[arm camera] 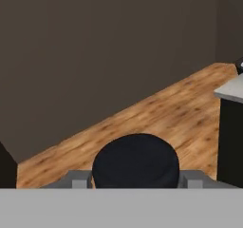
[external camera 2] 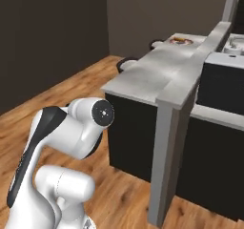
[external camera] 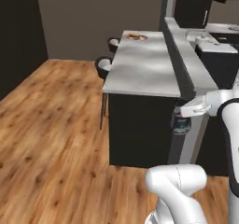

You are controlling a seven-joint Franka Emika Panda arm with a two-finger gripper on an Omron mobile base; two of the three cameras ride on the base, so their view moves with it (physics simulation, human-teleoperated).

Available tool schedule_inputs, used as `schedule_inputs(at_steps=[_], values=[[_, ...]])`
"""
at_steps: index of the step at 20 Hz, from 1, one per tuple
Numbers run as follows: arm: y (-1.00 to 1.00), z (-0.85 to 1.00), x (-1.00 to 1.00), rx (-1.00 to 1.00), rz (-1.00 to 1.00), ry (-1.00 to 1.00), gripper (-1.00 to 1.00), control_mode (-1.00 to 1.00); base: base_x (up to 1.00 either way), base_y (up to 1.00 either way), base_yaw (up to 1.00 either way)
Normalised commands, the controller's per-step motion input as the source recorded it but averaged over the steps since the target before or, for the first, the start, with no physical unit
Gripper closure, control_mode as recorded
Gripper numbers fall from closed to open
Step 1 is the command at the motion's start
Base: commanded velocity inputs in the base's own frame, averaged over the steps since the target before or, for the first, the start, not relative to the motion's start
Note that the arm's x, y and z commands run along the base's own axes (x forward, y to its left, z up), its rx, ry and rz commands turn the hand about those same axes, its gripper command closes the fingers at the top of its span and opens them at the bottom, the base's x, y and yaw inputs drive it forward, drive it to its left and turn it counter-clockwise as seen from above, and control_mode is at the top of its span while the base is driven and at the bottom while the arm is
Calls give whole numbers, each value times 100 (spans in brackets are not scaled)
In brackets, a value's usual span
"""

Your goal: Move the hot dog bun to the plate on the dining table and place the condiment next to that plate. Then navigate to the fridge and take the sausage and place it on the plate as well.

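Observation:
My gripper (external camera: 179,117) hangs off the near end of the dining table (external camera: 140,71), shut on the condiment (external camera: 181,126), a small glass jar with a dark label. In the hand view the jar's round dark lid (arm camera: 136,160) sits between the two fingertips (arm camera: 78,179). The plate (external camera: 136,37) with the red and black rim lies at the table's far end, also seen in the right base view (external camera 2: 179,40). A small tan-orange shape on it looks like the hot dog bun (external camera: 135,36). The sausage and the fridge are out of view.
Two dark stools (external camera: 103,67) stand along the table's left side. A raised grey ledge (external camera: 186,55) runs along the table's right edge, with a black-fronted counter (external camera 2: 224,80) behind it. Wooden floor (external camera: 51,125) lies open to the left, bounded by dark walls.

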Motion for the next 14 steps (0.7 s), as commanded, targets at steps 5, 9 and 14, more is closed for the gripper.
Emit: schedule_inputs(at_steps=[5, 9, 14], values=[[0, 0, 0, 0, 0, 0, 100, 100, 40, 100, -34], [0, 0, 0, 0, 0, 0, 100, 100, 47, 100, -37], [0, 0, 0, 0, 0, 0, 100, 100, 50, 100, -41]])
